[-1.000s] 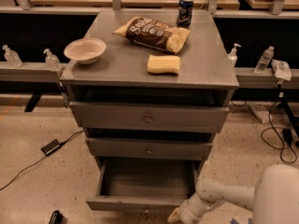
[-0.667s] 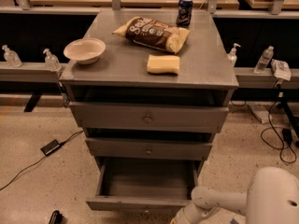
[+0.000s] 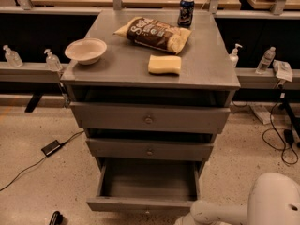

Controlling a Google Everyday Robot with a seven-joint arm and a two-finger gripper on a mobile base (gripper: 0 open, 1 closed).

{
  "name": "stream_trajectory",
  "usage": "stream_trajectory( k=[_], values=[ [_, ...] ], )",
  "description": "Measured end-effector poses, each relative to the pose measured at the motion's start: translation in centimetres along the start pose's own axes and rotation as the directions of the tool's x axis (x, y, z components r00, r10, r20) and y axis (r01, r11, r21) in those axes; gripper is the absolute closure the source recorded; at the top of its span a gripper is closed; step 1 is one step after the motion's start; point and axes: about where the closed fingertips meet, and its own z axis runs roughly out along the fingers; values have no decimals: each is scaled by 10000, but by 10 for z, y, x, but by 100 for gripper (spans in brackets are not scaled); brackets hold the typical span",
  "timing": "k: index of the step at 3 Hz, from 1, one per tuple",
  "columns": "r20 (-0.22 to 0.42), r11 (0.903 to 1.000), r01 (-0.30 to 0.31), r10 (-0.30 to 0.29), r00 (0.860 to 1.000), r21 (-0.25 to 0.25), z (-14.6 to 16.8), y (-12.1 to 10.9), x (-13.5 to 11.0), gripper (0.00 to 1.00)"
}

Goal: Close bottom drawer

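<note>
Your count: one cabinet (image 3: 213,74) with three drawers, its top carrying one bowl (image 3: 86,50), one chip bag (image 3: 153,33), one sponge (image 3: 164,64) and one can (image 3: 186,11); four bottles stand on the side ledges, two left (image 3: 53,60) and two right (image 3: 266,60). The bottom drawer (image 3: 140,204) sits lowest, pulled out, its shallow grey box open to you. On the speckled floor (image 3: 42,191) lie cables and one adapter (image 3: 51,147); one white arm (image 3: 234,212) enters bottom right, its gripper (image 3: 181,221) at the frame's lower edge, just right of the drawer front, grip state not tellable.
</note>
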Motion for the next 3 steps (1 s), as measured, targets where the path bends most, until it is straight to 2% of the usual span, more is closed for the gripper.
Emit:
stream_trajectory(
  k=[1, 2, 3],
  values=[
    [-84, 9861, -385, 404, 9991, 1615, 13, -35, 30, 100],
    [-101, 9642, -477, 522, 9986, 2610, 11, -69, 47, 100],
    [-101, 9642, -478, 522, 9986, 2609, 11, -69, 47, 100]
  ],
)
